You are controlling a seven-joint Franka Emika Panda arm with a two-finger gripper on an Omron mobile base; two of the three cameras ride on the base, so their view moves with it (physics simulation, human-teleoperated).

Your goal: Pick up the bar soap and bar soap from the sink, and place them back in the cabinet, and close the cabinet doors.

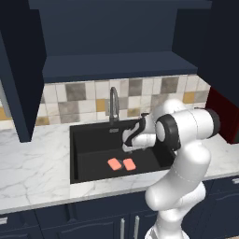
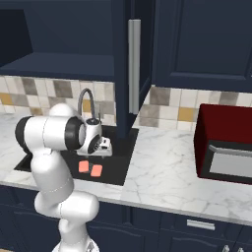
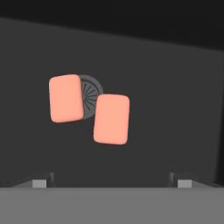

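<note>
Step in hand: approach for the first pick. Nothing grasped yet, by the look of it.

Claw (image 1: 127, 148) hangs over the sink (image 1: 79, 154), centre of the left base view, pointing down into the basin. In the hand view its two fingertips (image 3: 40, 183) stand wide apart at the bottom edge with nothing between them: claw open and empty.

Both soaps lie flat on the basin floor. In the hand view the left bar soap (image 3: 65, 98) sits centre-left and the right bar soap (image 3: 111, 119) slightly lower, near centre; each overlaps an edge of the round drain (image 3: 89, 97) between them. They look just apart, not stacked. The base views show them as two pink bars side by side below the claw.

Cabinet (image 1: 116, 65) above the table (image 1: 32, 168): open, navy shelf bare. One cabinet door (image 2: 129, 64) stands swung out, upper centre of the right base view, long handle showing.

Next move, judged: centre over one bar, align fingers across its narrow width, descend to the floor, close. Risk: nudging the neighbouring bar.
</note>
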